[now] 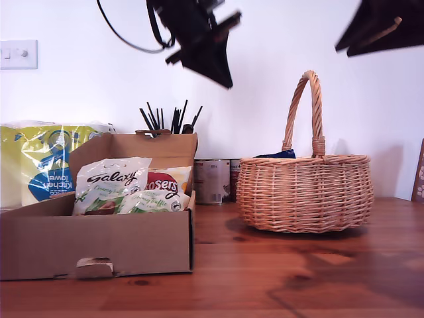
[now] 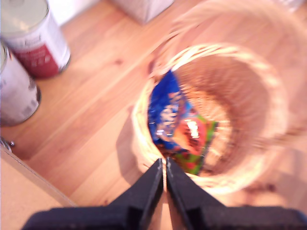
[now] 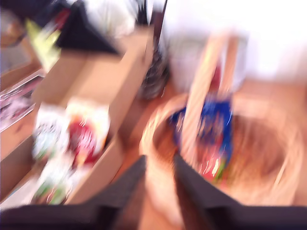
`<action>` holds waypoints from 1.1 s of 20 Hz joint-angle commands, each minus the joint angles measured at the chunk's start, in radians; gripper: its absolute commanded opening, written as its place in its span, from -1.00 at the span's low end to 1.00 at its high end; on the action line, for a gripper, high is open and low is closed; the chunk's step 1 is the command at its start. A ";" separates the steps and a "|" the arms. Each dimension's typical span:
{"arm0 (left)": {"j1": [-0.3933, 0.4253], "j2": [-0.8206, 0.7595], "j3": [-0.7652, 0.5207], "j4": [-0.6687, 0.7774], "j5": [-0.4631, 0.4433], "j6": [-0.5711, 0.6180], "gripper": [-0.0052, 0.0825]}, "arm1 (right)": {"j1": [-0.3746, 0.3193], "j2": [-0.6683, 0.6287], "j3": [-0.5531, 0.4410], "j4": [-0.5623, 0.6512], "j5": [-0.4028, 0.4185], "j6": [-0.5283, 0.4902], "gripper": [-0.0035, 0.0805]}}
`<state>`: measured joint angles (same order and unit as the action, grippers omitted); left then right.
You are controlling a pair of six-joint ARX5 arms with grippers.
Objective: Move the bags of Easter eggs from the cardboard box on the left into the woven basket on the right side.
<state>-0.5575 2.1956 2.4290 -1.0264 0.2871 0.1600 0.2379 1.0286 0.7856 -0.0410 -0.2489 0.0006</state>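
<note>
Wicker woven basket (image 2: 268, 115) holds a blue bag (image 2: 164, 112); my first gripper (image 2: 163, 167) together, my second gripper (image 3: 159, 165) apart.

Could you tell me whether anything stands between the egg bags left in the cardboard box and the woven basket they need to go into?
Nothing visible blocks the way. The Galaxy bag sits in the open cardboard box, and only bare table separates it from the woven basket. The basket handle arches over the opening, so it is worth clearing.

Plain white wall (image 1: 265, 79) w/ white light switch (image 1: 18, 54) standing behind; reddish-brown wooden plank tabletop (image 1: 278, 271) catching soft light.
</note>
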 commanded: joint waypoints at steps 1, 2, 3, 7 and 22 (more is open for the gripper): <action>-0.005 -0.005 -0.003 -0.014 0.012 0.022 -0.93 | 0.004 0.061 0.027 -0.001 0.013 -0.023 0.01; -0.003 -0.009 -0.003 -0.018 0.024 0.028 -0.93 | 0.004 0.098 0.056 -0.003 0.013 -0.035 0.05; 0.000 -0.014 -0.003 -0.021 0.043 0.034 -0.93 | 0.004 0.128 0.081 -0.004 0.013 -0.035 0.06; 0.019 -0.036 -0.003 0.060 0.079 0.053 -0.93 | 0.004 0.198 0.131 -0.004 0.024 -0.037 0.06; -0.076 -0.085 -0.200 -0.083 0.130 0.118 -0.93 | 0.004 0.203 0.138 -0.023 0.050 -0.054 0.06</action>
<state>-0.6281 2.1525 2.2524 -1.1233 0.4122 0.2695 0.2375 1.2308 0.9203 -0.0719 -0.1993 -0.0513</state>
